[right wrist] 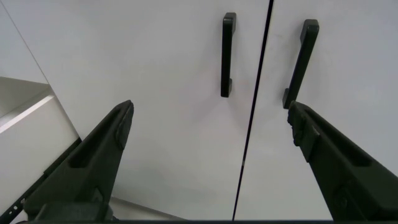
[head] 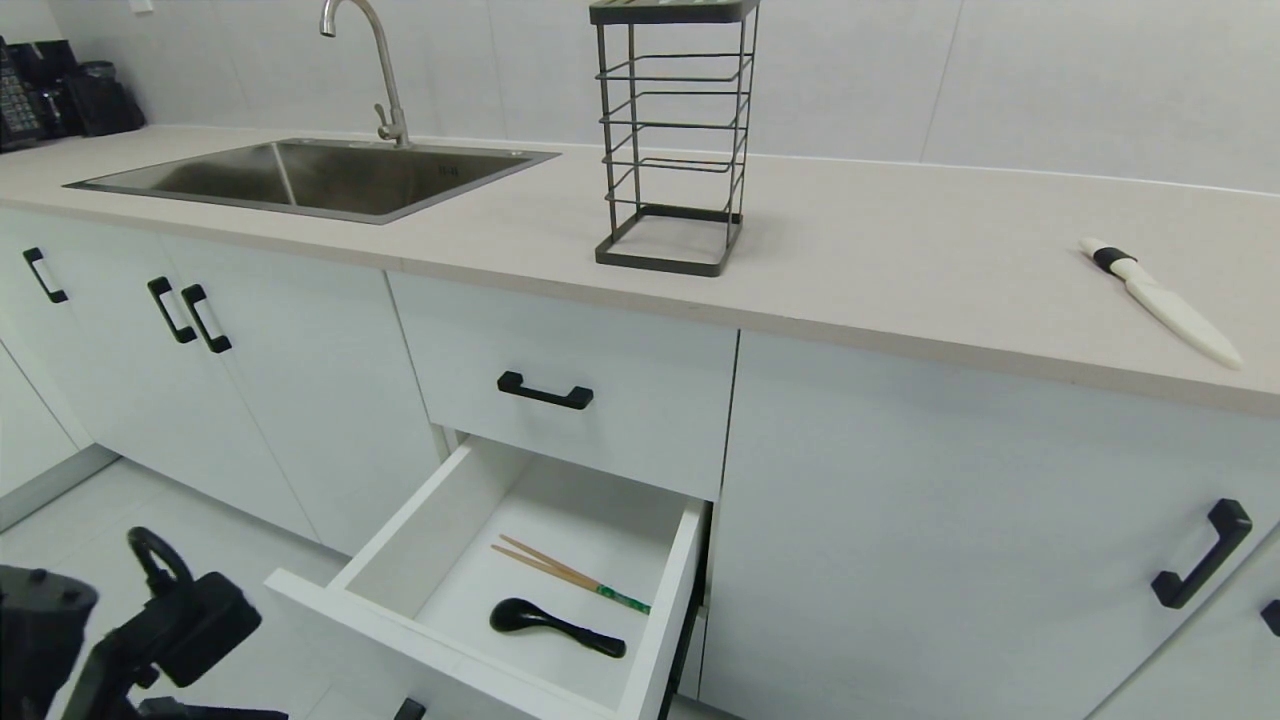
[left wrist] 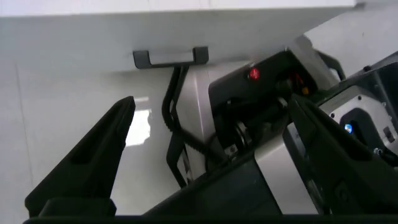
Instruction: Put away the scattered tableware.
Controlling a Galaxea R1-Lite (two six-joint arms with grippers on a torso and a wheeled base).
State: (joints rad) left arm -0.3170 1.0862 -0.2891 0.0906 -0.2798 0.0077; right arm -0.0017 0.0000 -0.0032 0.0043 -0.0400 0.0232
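Note:
A white knife (head: 1165, 302) with a black band lies on the counter at the far right. In the open drawer (head: 660, 610) below the counter lie a pair of wooden chopsticks (head: 570, 574) and a black spoon (head: 555, 620). A dark wire rack (head: 672, 140) stands upright on the counter's middle. My left gripper (left wrist: 211, 106) is open and holds nothing; a black handle (left wrist: 169, 57) on a white panel is beyond it. My right gripper (right wrist: 211, 111) is open too, facing white cabinet doors (right wrist: 168, 93), with nothing between its fingers.
A steel sink (head: 310, 178) with a tap (head: 375, 60) sits at the counter's left. A shut drawer with a black handle (head: 545, 391) is above the open one. Two vertical door handles (right wrist: 228, 55) flank a door seam. Dark appliances (head: 60, 95) stand at the far left.

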